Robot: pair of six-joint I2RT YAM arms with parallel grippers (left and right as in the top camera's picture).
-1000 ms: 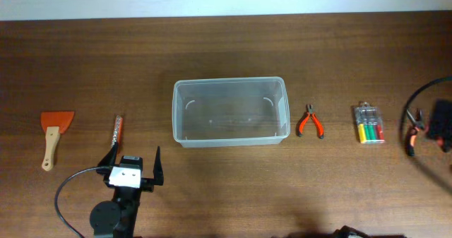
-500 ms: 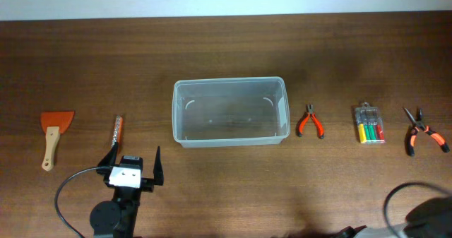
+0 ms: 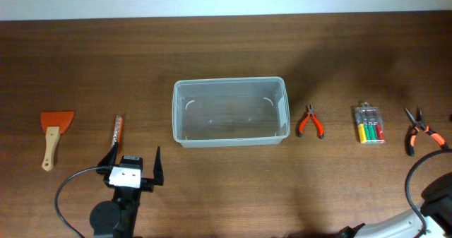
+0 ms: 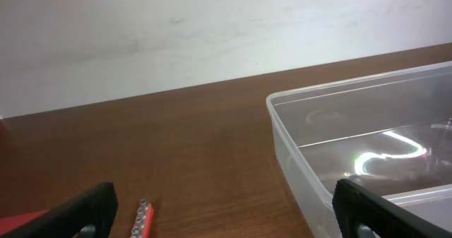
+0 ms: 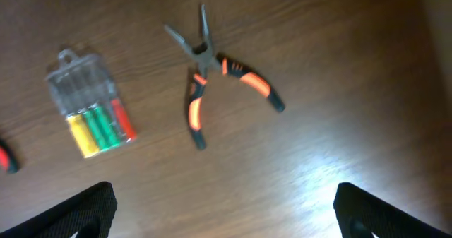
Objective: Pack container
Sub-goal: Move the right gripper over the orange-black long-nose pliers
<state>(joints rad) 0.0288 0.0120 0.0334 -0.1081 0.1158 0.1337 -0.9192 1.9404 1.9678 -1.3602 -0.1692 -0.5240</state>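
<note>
The container (image 3: 230, 140), a clear empty tub, stands mid-table; its near-left corner shows in the left wrist view (image 4: 300, 171). My left gripper (image 3: 134, 160) is open in front of the tub's left end, and nothing lies between its fingers (image 4: 226, 213). A red bit rail (image 3: 117, 130) lies just left of it (image 4: 141, 220). My right gripper (image 5: 226, 217) is open above bare table, on the near side of the orange-handled long-nose pliers (image 5: 215, 72) and a clear case of coloured bits (image 5: 92, 111). Overhead, only the right arm's cable (image 3: 417, 178) and body show at the lower right corner.
An orange scraper (image 3: 54, 128) lies at the far left. Small orange pliers (image 3: 310, 121), the bit case (image 3: 369, 123) and the long-nose pliers (image 3: 420, 132) lie in a row right of the tub. A white wall runs behind the table's back edge.
The right arm has drawn back from over the long-nose pliers to the lower right corner, uncovering them. The left arm and all the tools have stayed put.
</note>
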